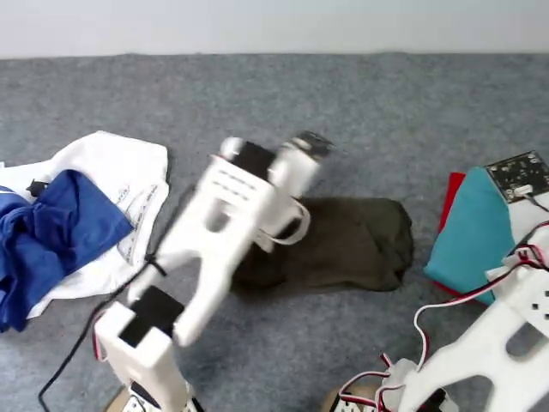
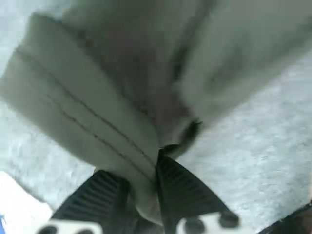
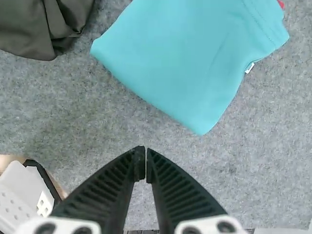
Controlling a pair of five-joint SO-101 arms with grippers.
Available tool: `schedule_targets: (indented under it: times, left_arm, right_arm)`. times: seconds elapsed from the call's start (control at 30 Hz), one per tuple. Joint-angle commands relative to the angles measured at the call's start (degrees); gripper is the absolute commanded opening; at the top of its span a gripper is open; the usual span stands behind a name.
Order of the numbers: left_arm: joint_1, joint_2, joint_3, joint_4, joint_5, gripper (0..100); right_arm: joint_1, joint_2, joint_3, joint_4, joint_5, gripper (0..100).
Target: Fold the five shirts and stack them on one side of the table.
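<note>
Grey carpet covered the table, and on it we counted five shirts: a white shirt and a blue shirt heaped loose at the left, a dark olive shirt in the middle, and at the right a teal shirt folded on top of a red shirt. We judged the olive shirt to be the one in hand, the third of five, gathered into a rough bundle. The next move, as we saw it, called for carrying the pinched hem across to close the fold, then shifting the bundle right onto the teal one. Our left arm stretched from the near left edge over the olive shirt, and the left gripper had its jaws pinching a stitched hem of that cloth. Our right arm stood at the near right, the right gripper hovering above bare carpet beside the teal shirt, jaws pressed together on nothing.
</note>
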State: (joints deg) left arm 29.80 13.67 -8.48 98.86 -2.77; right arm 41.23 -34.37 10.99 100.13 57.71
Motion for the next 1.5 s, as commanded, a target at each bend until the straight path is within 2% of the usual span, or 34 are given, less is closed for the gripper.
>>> schedule_targets:
  times: [0.0,0.13,0.3,0.7,0.8,0.9,1.13,1.2,1.37,1.47]
  left_arm:
    - [6.24,-3.08,-6.29,1.41,0.44,1]
    - [10.37,-1.93,-12.35,-0.97,0.44,1]
    - [13.19,7.47,-21.14,-1.76,0.62,1]
    - [14.59,36.04,-58.15,-0.18,4.4,2]
    - [15.12,40.7,-64.4,1.67,4.4,9]
    - [14.33,41.67,-65.36,1.85,4.66,21]
    - [7.56,33.76,-65.19,1.85,2.81,22]
    - [4.75,32.44,-65.1,1.85,1.49,19]
    - [-1.58,31.21,-56.92,1.85,-4.48,1]
    - [-2.81,31.12,-48.31,1.85,-6.95,1]
  right_arm:
    - [0.57,-1.8,-0.09,0.13,0.35,1.1]
    - [0.57,-1.8,-0.09,0.4,0.35,1.1]
    - [0.57,-1.8,-0.09,0.4,0.35,1.1]
    - [0.66,-2.33,0.0,0.48,0.35,1.1]
    - [0.66,-2.24,0.0,0.48,0.35,1.1]
    - [0.66,-2.33,0.0,0.48,0.35,1.1]
    - [0.66,-2.42,0.79,1.89,0.35,1.1]
    - [0.66,-2.42,1.67,1.89,0.35,1.1]
    - [0.66,-2.42,2.02,1.89,0.35,1.1]
    - [0.66,-2.42,2.02,1.89,0.35,1.1]
